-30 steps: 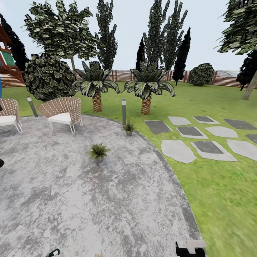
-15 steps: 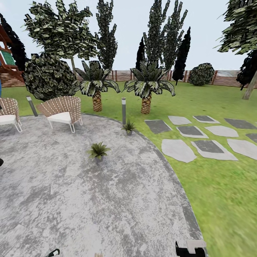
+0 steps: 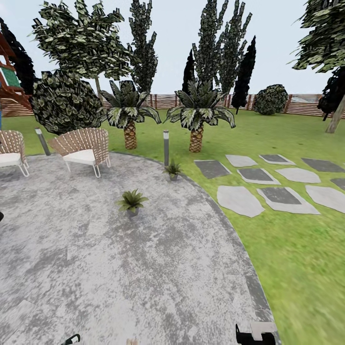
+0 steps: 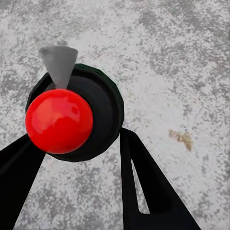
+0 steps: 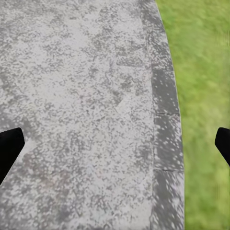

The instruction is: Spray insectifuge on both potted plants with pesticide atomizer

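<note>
Two potted plants stand on the grey mottled patio (image 3: pixel 96 268) of the garden: the nearer potted plant (image 3: pixel 132 201) out on open paving, the farther potted plant (image 3: pixel 172 170) near the patio's edge, just beside a grey bollard lamp (image 3: pixel 166 148). Each is a low rosette of pointed green leaves in a small grey pot.

Between the black fingers of the left pincer (image 4: pixel 84 158) sits the pesticide atomizer (image 4: pixel 76 112), seen end-on as a dark rounded body with a glossy red ball and a grey cone-shaped nozzle; the pincer is closed on it, above bare paving. The right pincer (image 5: pixel 115 143) hangs open over the patio's dark border, its fingertips wide apart, grass (image 5: pixel 201 72) alongside.

Two wicker chairs (image 3: pixel 82 150) stand at the patio's far left. Beyond lie two palms (image 3: pixel 196 115), stepping stones (image 3: pixel 268 184) in the lawn, and a slatted wooden fence (image 3: pixel 306 106). Nothing stands between robot and plants.
</note>
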Controlling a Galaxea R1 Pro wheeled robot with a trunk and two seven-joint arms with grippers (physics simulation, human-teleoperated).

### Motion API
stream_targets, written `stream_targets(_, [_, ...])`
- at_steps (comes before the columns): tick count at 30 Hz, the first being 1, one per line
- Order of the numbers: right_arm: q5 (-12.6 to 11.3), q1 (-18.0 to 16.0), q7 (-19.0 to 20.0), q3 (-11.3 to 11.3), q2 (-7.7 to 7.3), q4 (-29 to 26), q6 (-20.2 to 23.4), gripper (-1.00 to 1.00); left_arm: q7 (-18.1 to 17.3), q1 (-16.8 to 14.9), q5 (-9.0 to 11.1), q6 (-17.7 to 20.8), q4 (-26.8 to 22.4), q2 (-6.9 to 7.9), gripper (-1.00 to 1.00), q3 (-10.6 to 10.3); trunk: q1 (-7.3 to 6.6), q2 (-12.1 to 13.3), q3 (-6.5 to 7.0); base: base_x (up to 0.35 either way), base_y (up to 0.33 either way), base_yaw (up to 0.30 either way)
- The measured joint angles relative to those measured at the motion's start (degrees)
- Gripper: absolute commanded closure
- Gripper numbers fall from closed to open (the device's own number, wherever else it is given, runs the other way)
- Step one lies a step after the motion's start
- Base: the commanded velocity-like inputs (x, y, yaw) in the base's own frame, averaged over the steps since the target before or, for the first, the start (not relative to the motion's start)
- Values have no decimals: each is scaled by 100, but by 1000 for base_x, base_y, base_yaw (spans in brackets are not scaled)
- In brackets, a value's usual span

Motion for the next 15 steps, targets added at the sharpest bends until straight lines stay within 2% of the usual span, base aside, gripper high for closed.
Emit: stream_targets(15, [-3,1,-6,0,13,-5,-7,-100,-7,-7,-17,32,-36,0,100,-10,330,-602,-269,0,0,0])
